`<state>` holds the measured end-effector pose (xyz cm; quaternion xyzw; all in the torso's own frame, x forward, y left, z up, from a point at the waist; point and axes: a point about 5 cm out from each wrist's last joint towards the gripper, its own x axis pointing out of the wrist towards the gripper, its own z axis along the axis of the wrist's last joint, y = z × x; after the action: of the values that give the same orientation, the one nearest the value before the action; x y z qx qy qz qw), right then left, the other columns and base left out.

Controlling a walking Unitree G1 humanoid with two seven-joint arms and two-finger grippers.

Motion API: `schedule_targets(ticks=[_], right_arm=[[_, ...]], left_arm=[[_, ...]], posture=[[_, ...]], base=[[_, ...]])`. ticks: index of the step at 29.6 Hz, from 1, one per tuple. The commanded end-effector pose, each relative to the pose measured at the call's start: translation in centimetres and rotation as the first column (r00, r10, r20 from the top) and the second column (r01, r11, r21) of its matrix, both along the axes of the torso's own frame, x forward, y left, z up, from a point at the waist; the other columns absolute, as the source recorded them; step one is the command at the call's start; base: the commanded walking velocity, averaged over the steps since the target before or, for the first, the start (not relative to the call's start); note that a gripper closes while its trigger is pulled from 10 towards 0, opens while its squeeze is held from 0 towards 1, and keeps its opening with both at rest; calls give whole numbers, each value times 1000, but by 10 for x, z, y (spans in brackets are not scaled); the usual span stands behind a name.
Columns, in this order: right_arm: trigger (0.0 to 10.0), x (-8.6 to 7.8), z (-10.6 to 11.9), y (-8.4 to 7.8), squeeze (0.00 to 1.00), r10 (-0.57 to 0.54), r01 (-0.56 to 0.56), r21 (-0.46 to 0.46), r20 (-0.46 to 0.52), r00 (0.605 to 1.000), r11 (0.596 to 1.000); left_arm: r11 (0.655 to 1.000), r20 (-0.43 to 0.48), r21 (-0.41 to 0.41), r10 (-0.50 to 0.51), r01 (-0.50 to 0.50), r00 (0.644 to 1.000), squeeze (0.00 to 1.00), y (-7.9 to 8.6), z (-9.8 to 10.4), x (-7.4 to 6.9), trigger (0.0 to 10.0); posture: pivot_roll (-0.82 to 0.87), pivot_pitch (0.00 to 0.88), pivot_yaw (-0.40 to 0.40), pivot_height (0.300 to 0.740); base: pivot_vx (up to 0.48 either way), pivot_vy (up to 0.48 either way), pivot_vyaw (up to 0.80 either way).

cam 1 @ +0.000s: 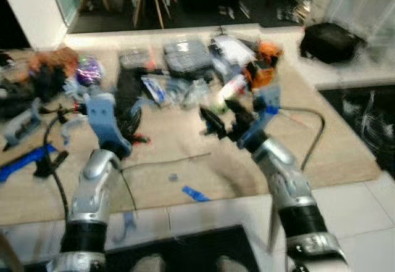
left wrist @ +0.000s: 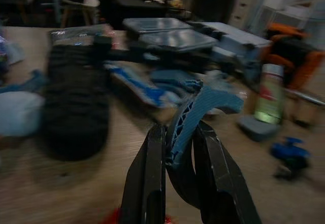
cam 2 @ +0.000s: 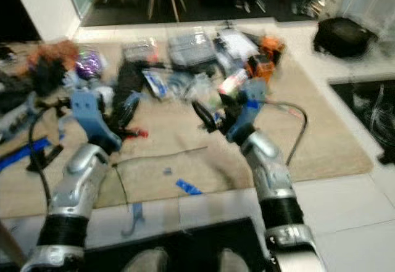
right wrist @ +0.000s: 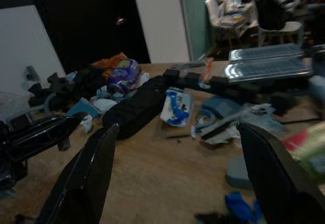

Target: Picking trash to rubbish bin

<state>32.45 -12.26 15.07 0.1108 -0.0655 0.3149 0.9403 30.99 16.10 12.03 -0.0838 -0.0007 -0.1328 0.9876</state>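
Your left gripper (left wrist: 175, 183) is clamped on one curved blue plastic piece (left wrist: 200, 112), held just above the tan table top (cam 1: 185, 142). Your right gripper (cam 1: 223, 121) hangs over the table with its two fingers spread wide apart and nothing between them. Ahead of you lie two grey flat cases (right wrist: 269, 64), one spray can (left wrist: 267, 94), one long black bag (right wrist: 137, 109) and one black backpack (cam 1: 330, 41).

I see beige table (cam 1: 185, 155) ahead on white tile floor (cam 1: 364, 222); grey flat cases (cam 1: 187, 56) behind black ribbed bag (cam 1: 128, 93); orange tool (cam 1: 264, 62) right.
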Motion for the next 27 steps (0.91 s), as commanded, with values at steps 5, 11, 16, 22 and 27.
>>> schedule_targets(ticks=[5, 11, 16, 22, 27], right_arm=[[10000, 0, -2, 0, 0, 2, -2, -2, 5, 1000, 1000], [10000, 1, -3, 1, 0, 5, -5, -2, 7, 1000, 1000], [10000, 1, -3, 1, 0, 8, -7, -4, 8, 1000, 1000], [10000, 2, -2, 1, 0, 8, -8, -4, 10, 1000, 1000], [10000, 2, -2, 1, 0, 11, -11, -4, 12, 1000, 1000]], left_arm=[[1000, -2, 25, -8, 8, 1000, 0, 0, -2, 1, 10000], [1000, -2, 26, -13, 13, 1000, 0, 0, -3, 2, 10000], [1000, -1, 26, -15, 15, 1000, 0, 0, -3, 2, 10000], [1000, 0, 26, -15, 15, 1000, 0, 0, -3, 3, 10000], [999, 3, 28, -16, 16, 1000, 0, 0, -2, 3, 10000]], posture=[[32, 0, -11, 740], [31, 0, -10, 740], [32, 0, -10, 740], [32, 0, -9, 740], [32, 0, -7, 740]], base=[[-278, 0, 0], [-277, 0, 0], [-276, 0, 0], [-283, 0, 0], [-286, 0, 0]])
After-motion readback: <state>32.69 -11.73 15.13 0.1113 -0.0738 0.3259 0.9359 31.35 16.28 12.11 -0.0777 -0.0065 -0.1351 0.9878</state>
